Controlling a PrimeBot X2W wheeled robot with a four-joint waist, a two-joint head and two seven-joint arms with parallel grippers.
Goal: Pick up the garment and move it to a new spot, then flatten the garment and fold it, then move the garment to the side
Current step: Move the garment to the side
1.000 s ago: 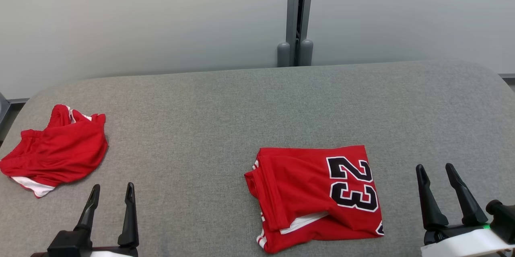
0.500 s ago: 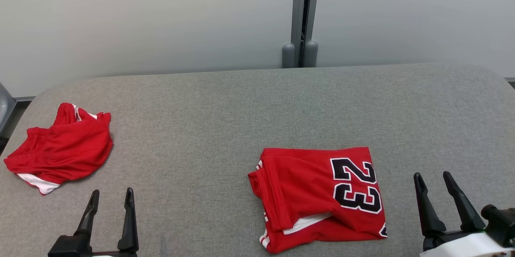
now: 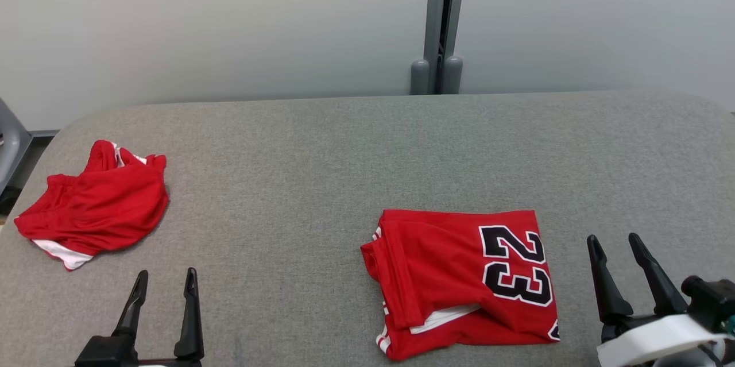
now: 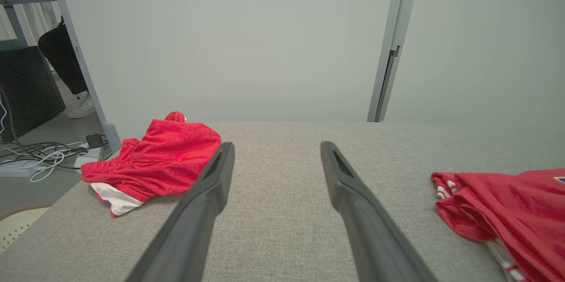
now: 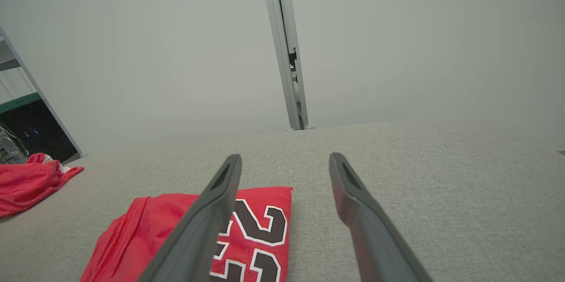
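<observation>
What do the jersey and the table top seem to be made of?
The jersey: likely thin synthetic knit, red, faint sheen; it drapes in soft folds. The table top: probably grey woven fabric cover, matte; a fine weave texture shows.

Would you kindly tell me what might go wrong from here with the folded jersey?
1. The folded jersey gapes at its near edge, where white lining shows. Pinching only the top layer with the right tool may undo the fold.
2. The crumpled red shorts lie to the left, so sliding the jersey that way may bunch the two together.
</observation>
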